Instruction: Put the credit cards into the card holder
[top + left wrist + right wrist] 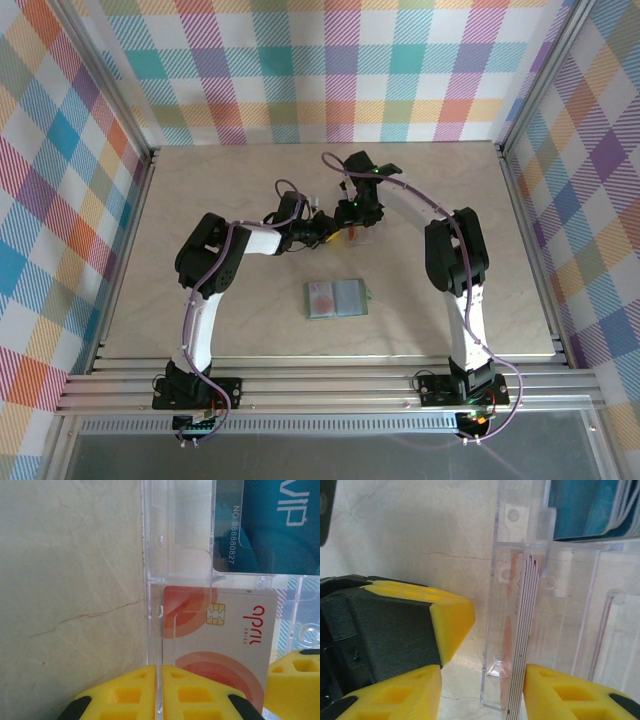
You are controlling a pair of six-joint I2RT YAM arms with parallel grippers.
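Clearly we are early in the job. The card holder [337,298] lies open on the bench [230,180], near its front edge and well apart from both arms. Its left half shows a pale patch with an orange round mark, which may be a card already pocketed, though it is too small for us to be sure.

The rest of the credit cards sit in a clear rack [180,555] farther back. We see a pale card [225,630] with orange-red arcs and a chip in one slot, and a blue card [270,525] in the slot beyond it. From the right wrist, the pale slot holds a small stack of cards [527,630], seen edge-on.

The left end effector [160,676] is closed, its pads together at the rack's side wall. We cannot tell whether it pinches that wall or merely braces it. The right end effector [482,695] is open, straddling the wall and the pale stack and gripping nothing.

We judge that drawing out a card, carrying it over and pocketing it all remain to be done.
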